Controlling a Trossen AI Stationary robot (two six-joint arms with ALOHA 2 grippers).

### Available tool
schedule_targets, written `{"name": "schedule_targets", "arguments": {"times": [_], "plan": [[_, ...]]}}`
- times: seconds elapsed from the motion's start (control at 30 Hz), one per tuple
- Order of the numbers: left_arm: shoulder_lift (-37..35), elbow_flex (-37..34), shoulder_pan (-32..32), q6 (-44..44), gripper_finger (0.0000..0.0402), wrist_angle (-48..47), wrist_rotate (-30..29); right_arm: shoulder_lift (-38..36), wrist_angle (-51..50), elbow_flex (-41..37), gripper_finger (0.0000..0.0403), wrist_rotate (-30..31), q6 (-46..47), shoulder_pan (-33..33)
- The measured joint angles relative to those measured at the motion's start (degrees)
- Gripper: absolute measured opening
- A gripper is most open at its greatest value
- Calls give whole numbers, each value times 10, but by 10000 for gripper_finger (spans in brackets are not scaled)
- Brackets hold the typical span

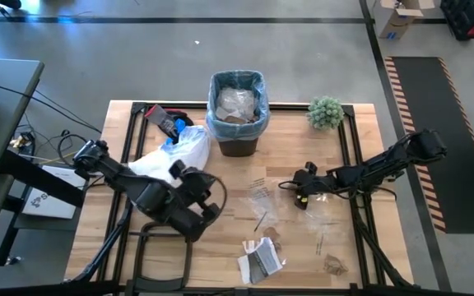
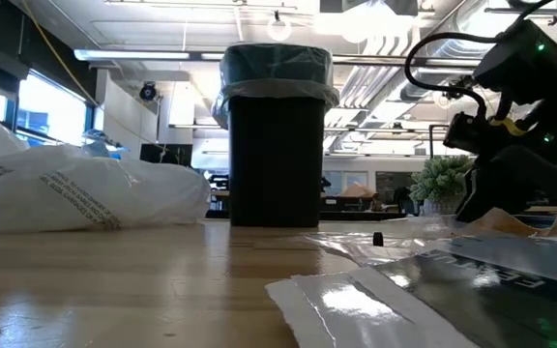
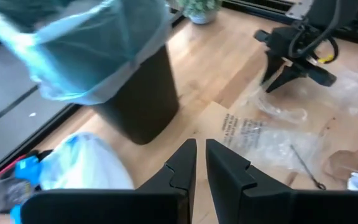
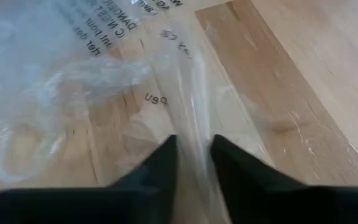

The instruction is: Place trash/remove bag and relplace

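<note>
The black bin (image 1: 237,123) stands at the table's far middle, lined with the light-blue bag (image 1: 257,86), its rim folded over the bin's edge; some trash lies inside. Clear wrappers (image 1: 262,201), a black-and-white packet (image 1: 262,259) and brown paper scraps (image 1: 333,263) lie flat on the wood. My right gripper (image 4: 194,158) is down at a clear plastic wrapper (image 3: 272,115) right of centre, closing on it. My left gripper (image 3: 199,158) hangs shut and empty above the table's near left, pointing toward the bin. My right gripper is closing on a raised fold of the clear plastic wrapper (image 4: 188,118) between its two fingers. The fingers slant down at it from above. The rest of the wrapper (image 4: 48,93) lies spread on the table.
A whiter plastic bag (image 1: 175,152) lies left of the bin, with a red-and-black item (image 1: 164,119) behind it. A small green plant (image 1: 325,113) stands at the far right. Black frame rails (image 1: 356,156) run along the table's sides. Clear plastic wrapping lies between the two grippers.
</note>
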Motion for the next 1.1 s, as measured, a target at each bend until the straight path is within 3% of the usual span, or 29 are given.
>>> {"name": "schedule_targets", "arguments": {"times": [0.1, 0.27, 0.47, 0.6, 0.73, 0.9, 1.0, 1.1], "plan": [[-11, 0, -24, -57, 15, -51, -23, -4, -23, 19, 11, -14, -1, 0], [-28, 0, -61, -116, 14, -95, -63, -25, -125, 107, 2, -22, -13, -1], [-47, 0, -95, -115, 14, -96, -112, -46, -322, 306, 0, -45, -90, -17], [-51, 0, -113, -115, 14, -96, -149, -49, -372, 454, 0, -43, -186, -16], [-51, 0, -122, -115, 14, -97, -168, -50, -284, 557, 0, -25, -301, -36], [-51, 0, -124, -115, 14, -97, -168, -38, -87, 610, 0, -15, -425, -112], [-51, 0, -124, -115, 14, -97, -169, -14, 11, 620, 0, -14, -452, -175], [-50, 0, -124, -115, 14, -97, -169, 27, 39, 619, 0, -33, -439, -237]]}}
